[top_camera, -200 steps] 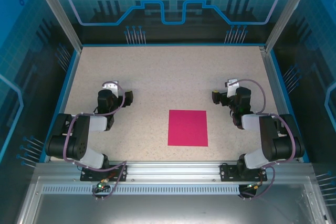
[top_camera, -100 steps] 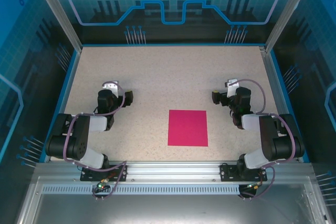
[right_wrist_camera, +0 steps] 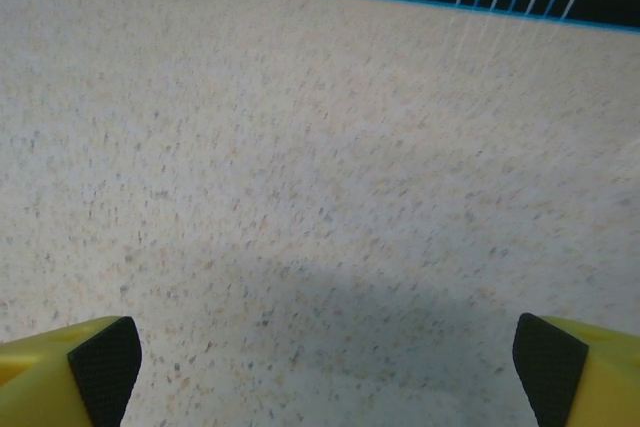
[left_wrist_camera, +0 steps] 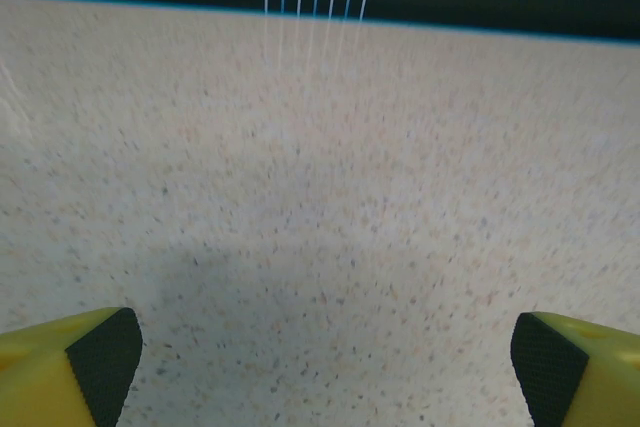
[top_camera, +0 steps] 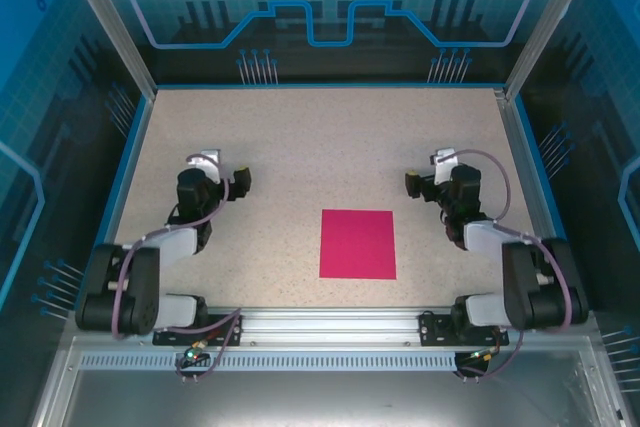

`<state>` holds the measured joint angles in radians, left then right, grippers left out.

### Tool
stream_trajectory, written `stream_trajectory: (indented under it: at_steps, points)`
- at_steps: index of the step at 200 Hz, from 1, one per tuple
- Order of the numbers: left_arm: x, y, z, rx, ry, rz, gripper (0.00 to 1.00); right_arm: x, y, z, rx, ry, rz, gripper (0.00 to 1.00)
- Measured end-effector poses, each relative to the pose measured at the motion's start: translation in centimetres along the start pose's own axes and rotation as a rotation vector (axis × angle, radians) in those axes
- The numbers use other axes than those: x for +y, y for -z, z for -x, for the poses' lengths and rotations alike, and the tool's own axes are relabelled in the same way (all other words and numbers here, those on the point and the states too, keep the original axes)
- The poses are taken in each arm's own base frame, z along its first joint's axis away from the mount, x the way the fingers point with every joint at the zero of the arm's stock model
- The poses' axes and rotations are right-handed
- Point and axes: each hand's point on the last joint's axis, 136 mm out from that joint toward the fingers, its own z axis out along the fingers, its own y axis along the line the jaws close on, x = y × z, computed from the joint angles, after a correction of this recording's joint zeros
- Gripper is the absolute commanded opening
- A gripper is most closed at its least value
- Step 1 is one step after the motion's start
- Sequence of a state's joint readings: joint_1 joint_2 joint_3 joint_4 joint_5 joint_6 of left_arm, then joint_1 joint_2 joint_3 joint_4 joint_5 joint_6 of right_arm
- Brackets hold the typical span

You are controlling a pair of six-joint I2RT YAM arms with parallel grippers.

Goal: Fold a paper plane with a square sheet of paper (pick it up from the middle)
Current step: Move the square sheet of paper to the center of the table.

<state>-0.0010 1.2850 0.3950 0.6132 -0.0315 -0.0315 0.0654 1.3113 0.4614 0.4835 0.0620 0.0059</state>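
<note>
Magenta square sheet of paper (top_camera: 358, 244), flat on the speckled table (top_camera: 320, 137), between and nearer than both grippers, left gripper (top_camera: 238, 185) beyond-left of it, jaws spread wide, empty, right gripper (top_camera: 414, 184) closer, beyond-right, jaws spread wide, empty

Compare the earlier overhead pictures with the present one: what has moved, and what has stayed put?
The left arm and right arm drew their elbows back toward the near edge. The left claw slid slightly left and away; the right claw barely shifted. Nothing was taken hold of or let go: both claws stand open and empty. The square sheet of paper has not moved.
</note>
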Motion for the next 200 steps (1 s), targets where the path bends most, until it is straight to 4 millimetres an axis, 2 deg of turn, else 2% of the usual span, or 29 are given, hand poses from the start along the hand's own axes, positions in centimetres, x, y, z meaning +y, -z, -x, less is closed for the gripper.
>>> stream_trajectory:
  at_steps: [35, 45, 55, 67, 80, 107, 118, 134, 157, 180, 200]
  points:
    - [-0.6, 2.3, 3.6, -0.016, 0.082, -0.010, 0.98, -1.0, 3.3, 6.1, 0.042, -0.159, -0.039, 0.99]
    - [-0.7, 2.7, 4.4, 0.005, 0.115, -0.008, 0.98, -1.1, 4.4, 7.0, 0.063, -0.210, -0.039, 0.99]
    - [-0.8, 3.2, 5.1, 0.020, 0.148, -0.005, 0.99, -0.9, 5.3, 6.9, 0.090, -0.260, -0.021, 0.99]
    - [-1.0, 4.1, 5.7, 0.028, 0.182, -0.003, 0.99, 0.0, 6.2, 5.7, 0.152, -0.314, 0.024, 0.99]
    - [-1.0, 5.3, 5.9, 0.035, 0.224, 0.000, 0.99, 1.6, 6.9, 3.5, 0.240, -0.373, 0.094, 0.99]
    - [-0.9, 7.2, 5.2, 0.069, 0.340, 0.021, 0.98, 5.1, 9.2, -1.5, 0.393, -0.473, 0.247, 0.99]
    - [-1.1, 7.7, 4.7, 0.099, 0.374, 0.018, 0.99, 6.0, 10.1, -2.9, 0.433, -0.500, 0.285, 0.99]
    - [-1.6, 8.1, 4.0, 0.160, 0.408, 0.004, 0.98, 7.4, 11.4, -3.9, 0.467, -0.528, 0.343, 0.99]
    - [-3.0, 8.7, 3.8, 0.219, 0.439, -0.057, 0.99, 9.4, 12.2, -3.9, 0.497, -0.542, 0.405, 0.98]
    - [-4.5, 8.8, 2.9, 0.285, 0.482, -0.133, 0.98, 12.5, 12.6, -5.2, 0.595, -0.492, 0.454, 0.97]
    - [-5.6, 8.4, 1.2, 0.392, 0.530, -0.176, 0.98, 15.3, 12.7, -6.0, 0.683, -0.415, 0.466, 0.96]
